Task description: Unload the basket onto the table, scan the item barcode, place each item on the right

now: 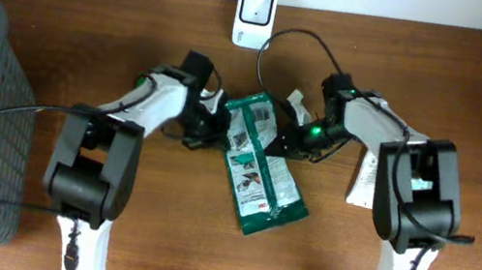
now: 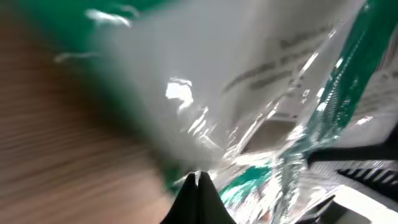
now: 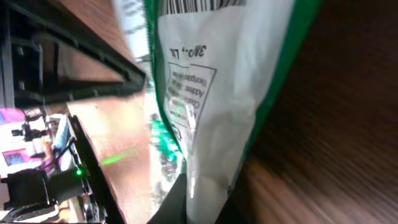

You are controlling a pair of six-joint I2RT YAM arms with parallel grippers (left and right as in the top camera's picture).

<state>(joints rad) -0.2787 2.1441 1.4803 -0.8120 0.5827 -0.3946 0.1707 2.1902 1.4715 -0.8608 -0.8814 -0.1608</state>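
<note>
Grasp done, scan left: left gripper [image 1: 213, 122] and right gripper [image 1: 288, 138] both pinch the green packet [image 1: 259, 172] (unscanned) — scanner [image 1: 254, 17] waits at the far edge of the worktop [image 1: 446, 81].

overhead looks straight down — both wrist views hug the packet [image 1: 260, 170].

The packet [image 3: 249, 74] bears a barcode [image 3: 199, 5] and small print [image 3: 186, 93], none of it legible.

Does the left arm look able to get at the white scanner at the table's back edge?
Probably yes: only bare table lies between the left gripper and the scanner. But it is shut on the green packet, which the right gripper also pinches.
</note>
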